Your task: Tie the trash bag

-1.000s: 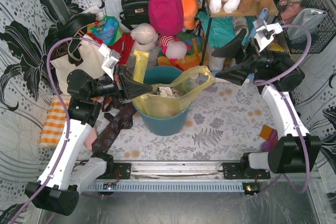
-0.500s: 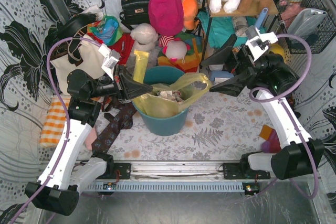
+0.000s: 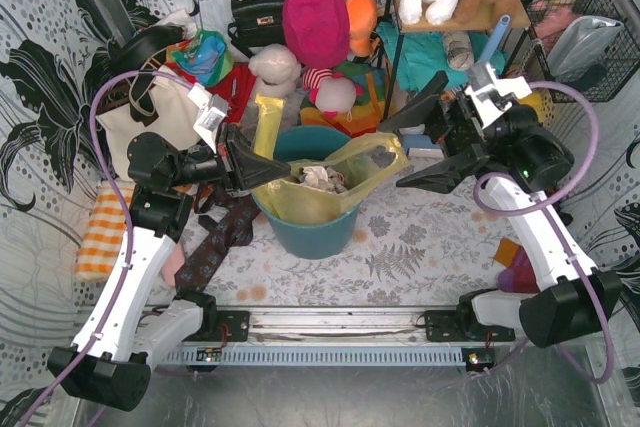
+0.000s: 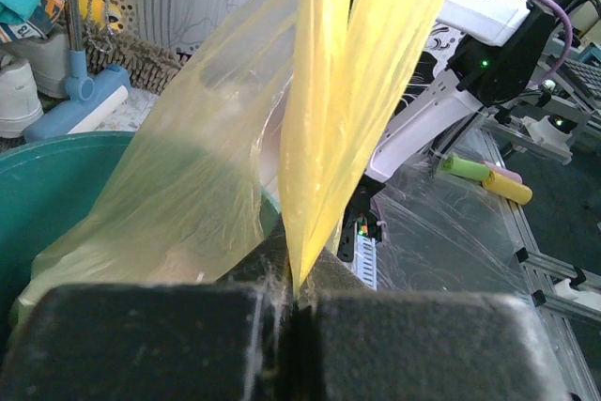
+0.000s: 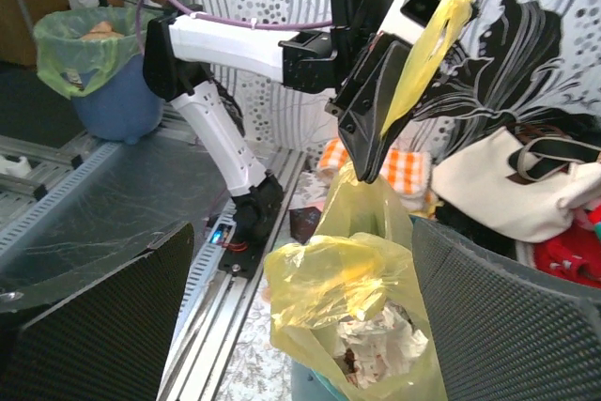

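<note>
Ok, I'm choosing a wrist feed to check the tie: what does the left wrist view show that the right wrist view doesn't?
Left wrist only: the left pincer shut on a strip of the trash bag at close range, the right arm behind. Right wrist only: the open right pincer framing the bag's loose flap and crumpled paper, the left arm beyond. Both: the yellow bag.

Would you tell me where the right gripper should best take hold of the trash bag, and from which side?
On the trash bag, grip the loose right lobe above the bin rim. Come from the right, right gripper straddling it: that lobe points toward it, while the left gripper pinches the opposite strip.
</note>
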Tool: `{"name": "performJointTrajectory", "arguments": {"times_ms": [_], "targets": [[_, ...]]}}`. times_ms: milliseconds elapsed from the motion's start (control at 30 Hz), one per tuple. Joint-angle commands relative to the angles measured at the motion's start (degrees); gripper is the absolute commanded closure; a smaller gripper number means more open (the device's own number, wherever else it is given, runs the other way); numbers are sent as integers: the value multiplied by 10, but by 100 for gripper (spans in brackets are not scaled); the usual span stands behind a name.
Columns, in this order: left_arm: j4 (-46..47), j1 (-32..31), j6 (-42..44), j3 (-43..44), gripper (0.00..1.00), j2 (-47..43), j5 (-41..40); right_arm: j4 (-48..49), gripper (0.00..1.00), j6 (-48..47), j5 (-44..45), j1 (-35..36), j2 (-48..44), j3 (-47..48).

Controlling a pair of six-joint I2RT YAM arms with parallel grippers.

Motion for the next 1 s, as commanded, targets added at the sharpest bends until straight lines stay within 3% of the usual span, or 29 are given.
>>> {"name": "performJointTrajectory", "arguments": {"times_ms": [0,167,400,500,667,800,967], "targets": [[20,-2,-14,13,100,-3,14,62,2,-21,-12,32,22,-10],[4,-1,-6,21,100,-4,15,61,20,-33,-12,35,24,-17],[-40,-1,18,40,100,1,21,-16,62,-93,-10,35,17,-19],[-112,-1,60,66,100,11,26,-146,85,-161,16,35,6,-12],[-272,-1,166,122,100,34,30,-364,97,-321,76,48,-36,-9],[-278,-1,169,129,100,41,44,-575,100,-463,139,85,-52,30],[-284,-3,169,131,100,48,48,-711,100,-568,189,161,-36,80]]}}
